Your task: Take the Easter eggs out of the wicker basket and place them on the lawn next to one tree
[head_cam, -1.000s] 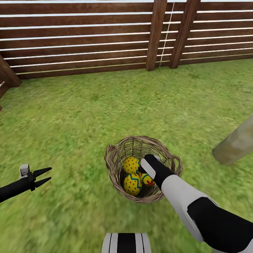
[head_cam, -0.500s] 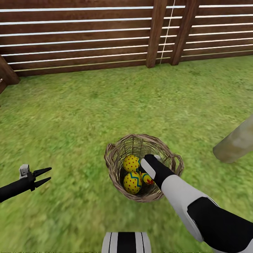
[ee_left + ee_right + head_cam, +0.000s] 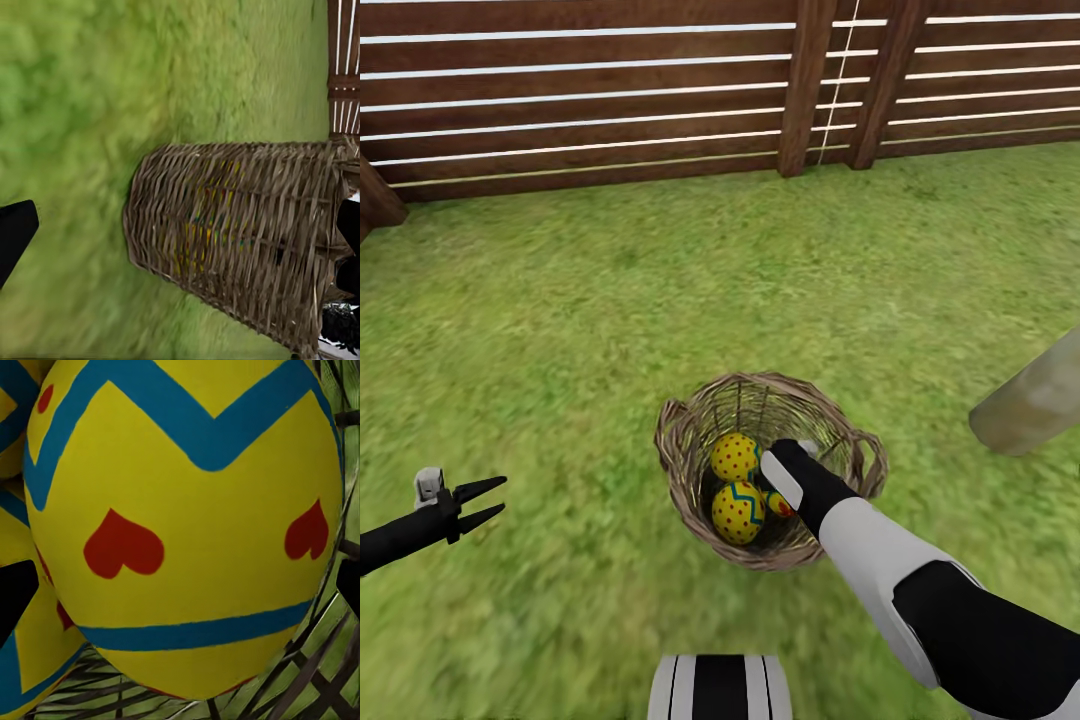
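At about eight o'clock in the head view the left gripper point(image 3: 488, 502) hangs over the lawn point(image 3: 560, 330) with its two black pointed fingers spread and nothing between them, well apart from the wicker basket point(image 3: 678, 452). The basket is round, open-weave brown cane with a thick braided rim and small loop handles; through its side the left wrist view shows yellow colour point(image 3: 202, 232). Inside lie the three Easter eggs: two dotted ones point(image 3: 735, 457) point(image 3: 738, 510) toward nine o'clock of the right gripper point(image 3: 772, 485), the third point(image 3: 780, 506) straight under it. That egg point(image 3: 187, 525) is smooth and yellow, with red heart marks and blue zigzag bands, its long axis running across the fingers. The dark finger tips point(image 3: 13, 600) flank it, parted, not yet touching. The right arm is plainly nearer. At three o'clock stands a pale, mottled tree trunk point(image 3: 1035, 400).
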Robot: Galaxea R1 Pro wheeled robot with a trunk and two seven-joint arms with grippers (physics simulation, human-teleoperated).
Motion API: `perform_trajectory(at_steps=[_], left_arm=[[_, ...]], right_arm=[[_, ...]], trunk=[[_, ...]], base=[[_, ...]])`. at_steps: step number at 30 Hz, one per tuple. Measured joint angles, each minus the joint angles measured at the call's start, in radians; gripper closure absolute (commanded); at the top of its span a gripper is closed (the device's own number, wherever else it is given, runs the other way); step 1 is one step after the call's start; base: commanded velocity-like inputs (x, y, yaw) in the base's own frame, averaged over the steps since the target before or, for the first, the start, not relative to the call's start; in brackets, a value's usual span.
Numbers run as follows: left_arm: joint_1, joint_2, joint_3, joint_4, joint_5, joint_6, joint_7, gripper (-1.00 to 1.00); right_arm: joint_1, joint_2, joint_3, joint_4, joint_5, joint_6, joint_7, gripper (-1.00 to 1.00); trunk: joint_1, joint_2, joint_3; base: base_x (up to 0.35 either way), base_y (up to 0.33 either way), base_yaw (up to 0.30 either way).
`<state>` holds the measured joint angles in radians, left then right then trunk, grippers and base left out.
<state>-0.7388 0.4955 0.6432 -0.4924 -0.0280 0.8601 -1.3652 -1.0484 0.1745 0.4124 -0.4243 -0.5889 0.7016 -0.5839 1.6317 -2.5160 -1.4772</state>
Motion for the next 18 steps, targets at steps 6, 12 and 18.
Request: perform_trajectory(at_steps=[6,12,18], left_arm=[[0.0,0.0,0.0,0.0,0.0,0.001,0.0,-1.0],[0.0,0.0,0.0,0.0,0.0,0.0,-0.002,-1.0],[0.0,0.0,0.0,0.0,-0.001,-0.001,-0.014,-1.0]], right_arm=[[0.0,0.0,0.0,0.001,0.0,-0.005,0.0,-1.0],[0.0,0.0,0.0,0.003,0.0,-0.021,0.0,-1.0],[0.0,0.0,-0.001,0.003,0.001,-0.021,0.0,1.0]], trunk=[[0.001,-0.001,-0.012],[0.001,-0.001,-0.012],[0.001,-0.001,-0.012]], base=[[0.0,0.0,0.0],[0.0,0.0,0.0],[0.0,0.0,0.0]])
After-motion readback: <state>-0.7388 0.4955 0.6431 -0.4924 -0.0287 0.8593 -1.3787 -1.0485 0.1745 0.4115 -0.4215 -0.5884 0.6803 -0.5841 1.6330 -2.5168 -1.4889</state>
